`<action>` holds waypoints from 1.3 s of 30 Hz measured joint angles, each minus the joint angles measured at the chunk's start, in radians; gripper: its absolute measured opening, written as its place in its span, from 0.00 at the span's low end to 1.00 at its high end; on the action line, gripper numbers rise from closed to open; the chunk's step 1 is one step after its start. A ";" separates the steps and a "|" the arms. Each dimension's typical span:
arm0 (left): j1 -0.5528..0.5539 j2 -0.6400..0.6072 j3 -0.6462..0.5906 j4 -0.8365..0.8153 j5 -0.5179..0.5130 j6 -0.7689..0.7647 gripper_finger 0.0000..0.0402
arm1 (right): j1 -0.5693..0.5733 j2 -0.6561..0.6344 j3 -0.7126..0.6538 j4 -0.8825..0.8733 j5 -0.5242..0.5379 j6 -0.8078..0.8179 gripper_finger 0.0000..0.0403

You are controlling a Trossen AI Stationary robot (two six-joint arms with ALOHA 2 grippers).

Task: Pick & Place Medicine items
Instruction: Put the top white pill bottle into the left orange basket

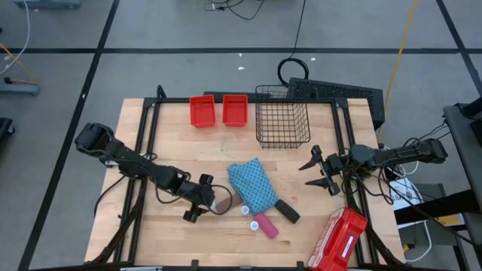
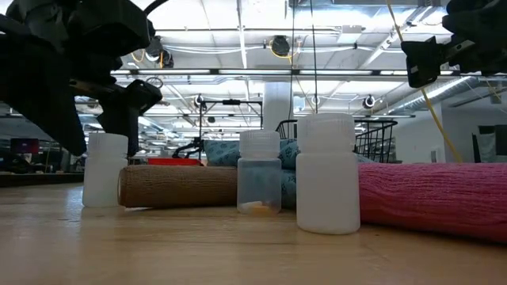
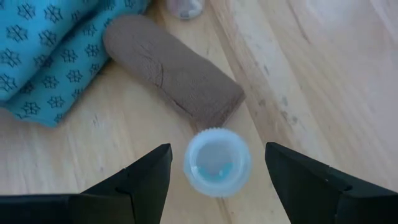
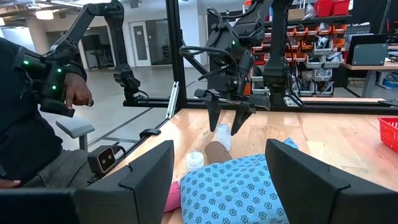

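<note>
The left gripper is positioned low over the front-left part of the table, its fingers spread apart with a white-capped vial standing upright between them — not yet touched on either side, as the left wrist view shows clear wood at both flanks. The alignment is judged to be a pre-grasp stance: the jaws straddle the cap so that closing would centre the vial. Just beyond the vial lies the brown oblong roll, one end almost touching it, so little clearance is available on that side; the blue patterned cloth lies against the roll's far side. Two further vials stand near the cloth's front edge, with the pink tube and the black oblong box just beside them. The right gripper is held above the table's right side, fingers apart and empty, well clear of the items. Open wood is left toward the two red bins and the wire basket at the back — an unobstructed carrying route. The red case overhangs the front-right corner.
</note>
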 joint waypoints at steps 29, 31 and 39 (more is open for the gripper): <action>0.058 -0.242 0.000 -0.040 -0.129 -0.012 0.35 | 0.000 0.000 0.000 0.000 0.000 0.000 0.60; 0.085 -0.313 0.000 -0.043 -0.188 -0.042 0.35 | 0.000 0.000 0.000 0.000 0.000 0.000 0.60; 0.358 -0.545 0.060 -0.138 -0.290 -0.107 0.37 | 0.000 0.000 0.000 0.000 0.000 0.000 0.60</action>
